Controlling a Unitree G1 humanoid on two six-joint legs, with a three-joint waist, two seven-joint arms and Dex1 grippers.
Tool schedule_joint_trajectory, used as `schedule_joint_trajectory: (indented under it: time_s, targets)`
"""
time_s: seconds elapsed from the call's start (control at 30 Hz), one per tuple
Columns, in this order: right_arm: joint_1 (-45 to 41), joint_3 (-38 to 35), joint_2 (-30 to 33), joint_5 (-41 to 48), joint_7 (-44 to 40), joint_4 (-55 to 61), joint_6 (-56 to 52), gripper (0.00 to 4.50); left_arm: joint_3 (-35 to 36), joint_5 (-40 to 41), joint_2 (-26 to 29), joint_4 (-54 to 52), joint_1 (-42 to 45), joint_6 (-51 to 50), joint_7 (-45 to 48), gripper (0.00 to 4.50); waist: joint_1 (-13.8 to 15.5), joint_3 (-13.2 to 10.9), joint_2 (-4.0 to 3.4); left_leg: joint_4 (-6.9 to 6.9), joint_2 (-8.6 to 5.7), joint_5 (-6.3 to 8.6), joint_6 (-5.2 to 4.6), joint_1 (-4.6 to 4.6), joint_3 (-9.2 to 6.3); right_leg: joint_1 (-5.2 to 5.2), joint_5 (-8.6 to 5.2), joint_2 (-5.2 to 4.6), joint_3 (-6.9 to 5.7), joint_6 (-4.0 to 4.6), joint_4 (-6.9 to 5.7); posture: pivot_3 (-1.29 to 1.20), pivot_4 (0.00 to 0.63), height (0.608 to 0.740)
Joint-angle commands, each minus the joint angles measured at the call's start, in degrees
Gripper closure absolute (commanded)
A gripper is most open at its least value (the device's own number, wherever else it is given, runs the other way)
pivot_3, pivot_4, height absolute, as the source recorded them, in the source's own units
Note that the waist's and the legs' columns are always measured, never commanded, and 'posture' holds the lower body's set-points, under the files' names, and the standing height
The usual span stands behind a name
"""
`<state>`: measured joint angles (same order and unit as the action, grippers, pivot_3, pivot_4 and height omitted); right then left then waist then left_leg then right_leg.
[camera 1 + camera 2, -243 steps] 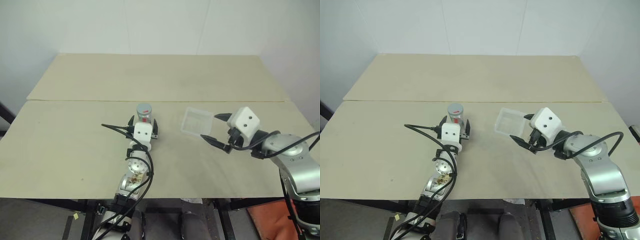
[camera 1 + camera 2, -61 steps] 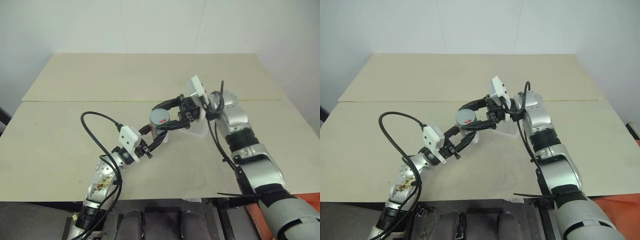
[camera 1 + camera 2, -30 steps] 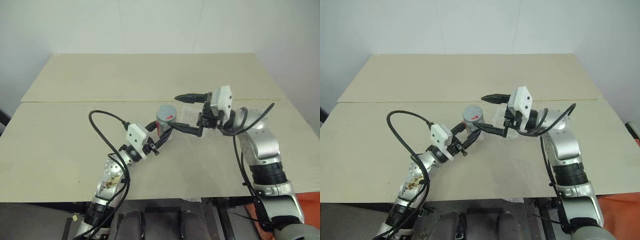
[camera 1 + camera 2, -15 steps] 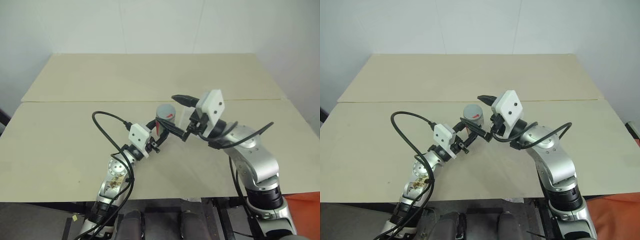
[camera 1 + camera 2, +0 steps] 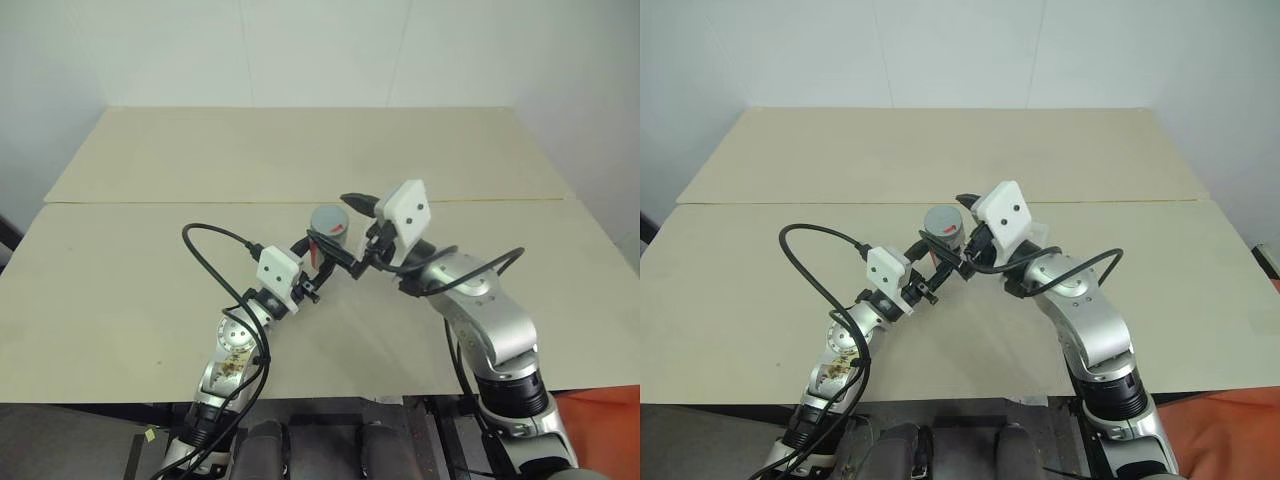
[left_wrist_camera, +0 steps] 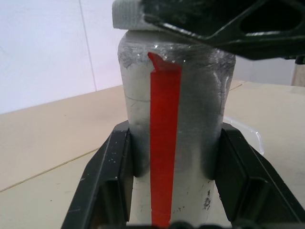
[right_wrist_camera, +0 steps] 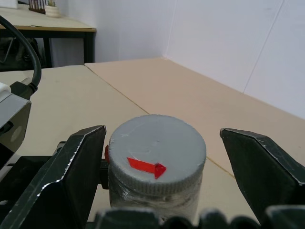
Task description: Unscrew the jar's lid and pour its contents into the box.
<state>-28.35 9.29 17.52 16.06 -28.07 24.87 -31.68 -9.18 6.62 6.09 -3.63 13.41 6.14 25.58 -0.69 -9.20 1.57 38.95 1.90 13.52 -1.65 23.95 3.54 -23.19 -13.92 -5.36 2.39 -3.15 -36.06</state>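
In front of me stands a pale beige table (image 5: 150,270), its top made of two boards meeting at a seam that runs across it. The clear plastic box (image 6: 248,133) lies flat on its surface near the middle.

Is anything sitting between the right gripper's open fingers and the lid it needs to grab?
Nothing visible. The right gripper stands open with one finger on each side of the lid, with clear gaps between, while the left gripper clamps the jar below.
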Motion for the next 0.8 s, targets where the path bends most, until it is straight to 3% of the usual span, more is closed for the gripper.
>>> schedule_joint_trajectory:
  time_s: [0.03, 0.07, 0.17, 0.27, 0.3, 0.57, 0.8]
  targets:
    - [-0.66, -0.09, -0.46, -0.06, 0.39, 0.71, 0.62, 0.03, -0.33, -0.32, -0.28, -1.13, 0.96, 1.72, -0.24, 2.51, 0.0, 0.0, 0.0, 0.0, 0.0, 0.0, 0.0, 0.0, 0.0, 0.0, 0.0, 0.0, 0.0, 0.0, 0.0, 0.0, 0.15, 0.74]
    - [-0.63, -0.09, -0.53, -0.13, 0.36, 0.67, 0.68, 0.03, -0.34, -0.31, -0.27, -1.15, 0.96, 1.71, -0.22, 2.51, 0.0, 0.0, 0.0, 0.0, 0.0, 0.0, 0.0, 0.0, 0.0, 0.0, 0.0, 0.0, 0.0, 0.0, 0.0, 0.0, 0.15, 0.74]
    - [-0.42, -0.18, -0.69, 0.06, 0.23, 0.69, 0.82, 0.58, -0.36, -0.35, -0.23, -1.17, 0.96, 1.69, -0.21, 2.51, 0.0, 0.0, 0.0, 0.0, 0.0, 0.0, 0.0, 0.0, 0.0, 0.0, 0.0, 0.0, 0.0, 0.0, 0.0, 0.0, 0.15, 0.74]
    - [-0.45, -0.23, -0.89, 0.17, 0.17, 0.47, 0.9, 1.59, -0.23, -0.29, -0.06, -0.95, 1.02, 1.72, -0.09, 2.51, 0.0, 0.0, 0.0, 0.0, 0.0, 0.0, 0.0, 0.0, 0.0, 0.0, 0.0, 0.0, 0.0, 0.0, 0.0, 0.0, 0.15, 0.74]
    - [-0.47, -0.22, -0.92, 0.05, 0.2, 0.44, 0.94, 1.7, -0.22, -0.27, -0.03, -0.93, 1.01, 1.72, -0.08, 2.51, 0.0, 0.0, 0.0, 0.0, 0.01, 0.0, 0.0, 0.0, 0.0, 0.0, 0.0, 0.01, 0.0, 0.0, 0.0, 0.0, 0.15, 0.74]
    - [-0.08, -0.09, -0.23, 0.31, -1.41, 0.08, 1.66, 1.7, -0.42, 0.3, 0.44, -1.18, 0.7, 1.54, 0.76, 2.51, 0.0, 0.0, 0.0, 0.0, 0.01, 0.0, 0.0, 0.0, 0.0, 0.0, 0.0, 0.01, 0.0, 0.0, 0.0, 0.0, 0.15, 0.74]
    - [-2.73, -2.29, 2.87, 5.3, -13.63, -7.72, 7.51, 1.7, -0.76, 1.64, 1.07, -1.85, 0.45, 1.47, 2.58, 2.51, -0.02, 0.0, 0.0, 0.01, 0.0, 0.0, 0.0, 0.0, 0.0, 0.01, 0.0, 0.02, 0.0, 0.0, 0.01, 0.0, 0.15, 0.74]
